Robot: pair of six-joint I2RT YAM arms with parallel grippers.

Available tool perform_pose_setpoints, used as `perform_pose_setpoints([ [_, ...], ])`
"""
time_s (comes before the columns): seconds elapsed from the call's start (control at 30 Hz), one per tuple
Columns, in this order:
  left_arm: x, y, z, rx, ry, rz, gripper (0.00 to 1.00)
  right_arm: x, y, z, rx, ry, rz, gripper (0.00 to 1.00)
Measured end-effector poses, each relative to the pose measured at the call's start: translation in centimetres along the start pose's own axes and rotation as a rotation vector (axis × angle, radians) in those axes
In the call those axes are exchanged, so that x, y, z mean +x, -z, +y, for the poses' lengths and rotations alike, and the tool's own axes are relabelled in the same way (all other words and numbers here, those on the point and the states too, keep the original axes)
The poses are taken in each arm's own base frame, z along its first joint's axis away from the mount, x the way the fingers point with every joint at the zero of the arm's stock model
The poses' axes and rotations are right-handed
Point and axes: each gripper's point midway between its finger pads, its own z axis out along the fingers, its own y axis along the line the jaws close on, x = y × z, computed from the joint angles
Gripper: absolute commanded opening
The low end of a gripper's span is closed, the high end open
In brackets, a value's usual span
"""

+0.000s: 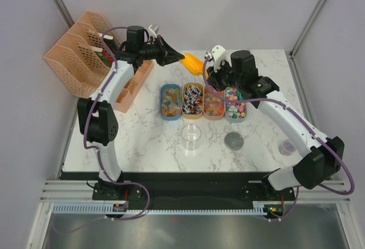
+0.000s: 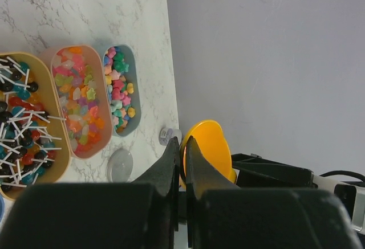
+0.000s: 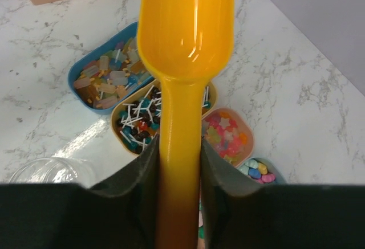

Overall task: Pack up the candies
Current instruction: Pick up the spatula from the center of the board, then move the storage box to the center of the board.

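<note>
Your candies (image 1: 202, 102) fill four oval trays (image 1: 161, 102) on the worktop (image 1: 142, 141), a glass jar (image 1: 192, 137) in front. The right wrist view shows your right tool (image 3: 178, 163) clamping the yellow scoop (image 3: 185, 27) by its handle. The left wrist view shows your left tool (image 2: 181, 146) pinching its rim.

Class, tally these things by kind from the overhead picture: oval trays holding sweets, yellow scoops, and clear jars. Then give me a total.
oval trays: 4
yellow scoop: 1
clear jar: 1
Total: 6
</note>
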Motion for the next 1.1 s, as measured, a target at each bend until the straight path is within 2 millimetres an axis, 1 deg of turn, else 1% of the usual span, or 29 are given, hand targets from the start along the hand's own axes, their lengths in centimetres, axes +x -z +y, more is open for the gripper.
perform_pose_setpoints([
  [0.03, 0.1, 0.0, 0.0, -0.002, 0.002, 0.002, 0.07, 0.0, 0.0, -0.1, 0.007, -0.001, -0.001, 0.19],
  [0.07, 0.1, 0.1, 0.1, -0.004, 0.006, 0.004, 0.21, 0.0, 0.0, -0.6, 0.027, -0.005, -0.001, 0.15],
  [0.13, 0.1, 0.1, 0.0, -0.002, -0.005, 0.005, 0.34, 0.0, 0.1, -0.8, 0.028, -0.011, -0.002, 0.03],
  [0.17, 0.2, 0.1, 0.0, -0.001, -0.01, 0.007, 0.49, 0.0, 0.0, -0.6, 0.025, -0.011, 0.0, 0.0],
  [0.2, 0.2, 0.1, 0.1, -0.001, -0.022, 0.007, 0.55, 0.0, 0.0, -0.5, 0.023, -0.01, 0.0, 0.0],
  [0.27, 0.2, 0.2, 0.1, -0.002, -0.04, 0.007, 0.6, 0.0, 0.0, -0.4, 0.021, -0.009, 0.0, 0.0],
  [0.37, 0.0, 0.2, 0.4, -0.017, -0.087, -0.004, 0.62, 0.4, 0.4, -0.2, 0.023, -0.008, 0.006, 0.0],
  [0.5, -0.5, 0.5, 1.4, -0.071, -0.178, -0.026, 0.64, 1.0, 1.7, -0.3, 0.035, -0.016, 0.015, 0.0],
  [0.57, -1.3, 0.8, 1.6, -0.103, -0.245, -0.048, 0.63, 1.4, 2.6, -0.7, 0.051, -0.027, 0.019, 0.0],
  [0.7, -3.3, 1.5, 2.4, -0.189, -0.442, -0.104, 0.6, 2.9, 4.6, -2.5, 0.101, -0.072, 0.055, 0.0],
  [0.73, -3.8, 1.7, 2.8, -0.217, -0.486, -0.116, 0.57, 3.5, 5.1, -3.0, 0.113, -0.085, 0.073, 0.0],
  [0.8, -4.9, 2.1, 4.3, -0.298, -0.587, -0.146, 0.55, 5.0, 5.9, -3.7, 0.131, -0.111, 0.123, 0.0],
  [0.87, -5.6, 2.5, 6.5, -0.4, -0.674, -0.156, 0.51, 7.0, 6.6, -4.0, 0.134, -0.135, 0.201, 0.0],
  [0.93, -5.8, 2.9, 9.1, -0.497, -0.745, -0.141, 0.48, 8.8, 7.2, -4.1, 0.122, -0.16, 0.287, 0.0],
  [0.97, -5.6, 3.2, 10.6, -0.546, -0.767, -0.121, 0.46, 9.7, 7.4, -4.1, 0.113, -0.172, 0.333, 0.0],
  [1.0, -5.2, 3.4, 11.8, -0.582, -0.78, -0.1, 0.43, 10.6, 7.5, -4.1, 0.101, -0.186, 0.379, 0.0],
  [1.03, -4.7, 3.7, 13.6, -0.629, -0.793, -0.071, 0.35, 11.4, 7.6, -4.0, 0.091, -0.2, 0.42, 0.0],
  [1.1, -3.6, 4.2, 16.2, -0.693, -0.803, -0.016, 0.32, 13.1, 7.7, -3.8, 0.073, -0.235, 0.49, 0.0],
])
